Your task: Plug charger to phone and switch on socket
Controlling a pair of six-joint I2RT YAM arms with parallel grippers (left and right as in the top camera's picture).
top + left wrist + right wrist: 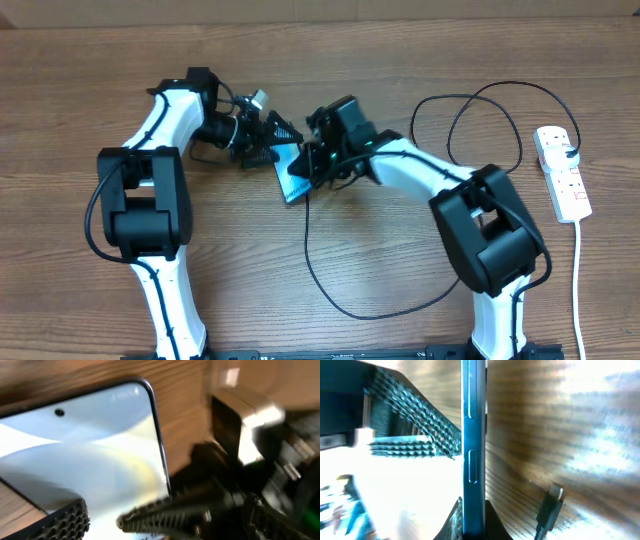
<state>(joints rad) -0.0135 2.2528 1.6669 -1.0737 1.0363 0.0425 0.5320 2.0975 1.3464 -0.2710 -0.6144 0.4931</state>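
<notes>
1. Ribbed fingers [67, 522] of the left gripper [102, 515] sit closest to the left wrist lens. They are spread apart at 6 o'clock of that view and hold nothing. The lit screen of the phone [90, 445] is just behind them.
2. Right gripper [473, 521] is clamped on the phone's thin edge. Seen from overhead, the phone sits just off centre toward 11 o'clock, between the two grippers. It is tilted, not lying flat.
3. Charger [306, 230]: the cable loops widely from centre toward 5 o'clock and up to 2 o'clock. Its connector tip [551, 502] lies loose on the table [320, 60] at 5 o'clock of the right wrist view, near the phone but unplugged.
4. Hazard: the edge grip is narrow. Contact from the left fingers as they close could pivot the phone or slip it out of the clamp.
5. Hazard: both grippers crowd the phone. Either one moving without clearance risks a collision.
6. Hazard: neither gripper holds the connector tip. Cable slack beneath the right arm may snag and drag the tip away.
7. Socket [562, 172] lies at 3 o'clock, well apart from the phone. A dark plug appears seated near its far end. Whether it is switched on cannot be told.
8. Containers: none in view, so there are no contents to report.
</notes>
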